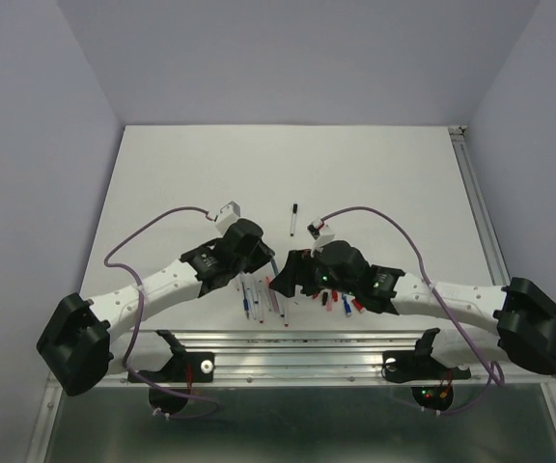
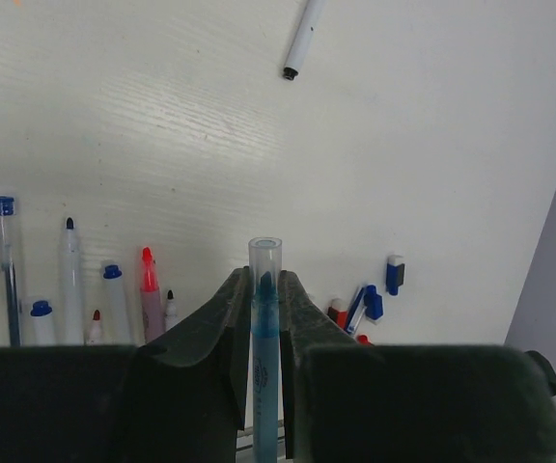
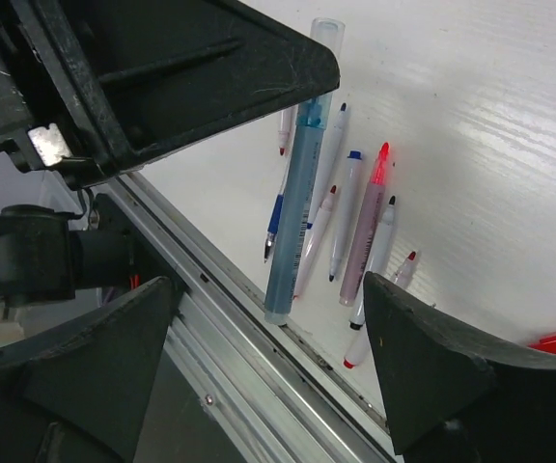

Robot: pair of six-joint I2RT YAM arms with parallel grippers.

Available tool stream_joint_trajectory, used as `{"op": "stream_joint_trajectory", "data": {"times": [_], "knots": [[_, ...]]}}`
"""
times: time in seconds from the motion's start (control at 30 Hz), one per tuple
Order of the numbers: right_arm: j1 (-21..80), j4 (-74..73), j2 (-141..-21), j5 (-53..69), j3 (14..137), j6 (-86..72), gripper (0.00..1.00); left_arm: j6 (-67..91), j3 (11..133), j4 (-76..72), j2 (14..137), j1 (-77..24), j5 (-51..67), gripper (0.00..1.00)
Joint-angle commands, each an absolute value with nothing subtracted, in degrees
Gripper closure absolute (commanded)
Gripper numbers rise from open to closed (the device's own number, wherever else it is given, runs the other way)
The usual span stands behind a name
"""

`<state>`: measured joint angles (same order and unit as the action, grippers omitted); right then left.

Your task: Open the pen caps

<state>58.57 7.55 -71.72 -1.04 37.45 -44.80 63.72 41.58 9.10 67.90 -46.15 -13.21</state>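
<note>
My left gripper (image 2: 265, 289) is shut on a light blue pen (image 2: 264, 338), which stands up between the fingers with a clear cap (image 2: 265, 253) over its tip. The same pen (image 3: 302, 183) shows in the right wrist view, its rear end near the rail. My right gripper (image 3: 268, 367) is open and empty, its fingers (image 3: 432, 367) spread wide just below that rear end. In the top view the two grippers, left (image 1: 264, 262) and right (image 1: 284, 280), meet over the pens. Loose pen caps lie on the table: blue (image 2: 395, 274), blue (image 2: 374, 305) and red (image 2: 338, 313).
Several uncapped pens (image 2: 70, 280) lie side by side near the table's front edge, also seen from the right wrist (image 3: 365, 227). One white pen with a black tip (image 1: 293, 220) lies apart, farther back. An aluminium rail (image 1: 297, 342) runs along the near edge.
</note>
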Motion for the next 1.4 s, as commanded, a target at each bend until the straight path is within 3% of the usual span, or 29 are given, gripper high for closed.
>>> {"op": "stream_joint_trajectory", "data": {"times": [0.0,0.13,0.33,0.47,0.6,0.87,1.17,1.37], "knots": [[58.97,12.04,-73.21,-0.35,40.78,-45.44,0.18,66.44,41.22,8.61,66.80,-47.11,-14.94,1.00],[58.98,12.13,-74.88,-0.70,41.39,-46.14,0.26,67.32,41.66,8.53,66.01,-47.90,-15.20,1.00],[59.15,13.27,-76.29,-1.67,41.84,-46.41,0.51,68.38,41.48,8.52,65.65,-48.78,-15.21,1.00],[59.24,13.53,-77.17,-1.32,42.28,-46.06,0.82,68.55,41.31,7.91,65.39,-49.13,-15.82,1.00],[59.94,14.50,-76.29,-0.27,41.40,-46.67,0.99,68.99,40.87,6.33,65.83,-49.13,-17.84,1.00],[67.93,19.33,-69.88,7.21,35.60,-53.25,0.99,66.97,47.63,2.11,74.95,-46.24,-25.39,1.00],[75.58,16.35,-63.91,-3.86,30.06,-61.17,0.99,61.80,62.13,1.93,86.74,-35.78,-28.91,1.00],[75.59,6.35,-60.12,-12.11,30.32,-62.31,0.99,57.31,58.98,2.99,83.16,-33.32,-27.60,1.00]]}}
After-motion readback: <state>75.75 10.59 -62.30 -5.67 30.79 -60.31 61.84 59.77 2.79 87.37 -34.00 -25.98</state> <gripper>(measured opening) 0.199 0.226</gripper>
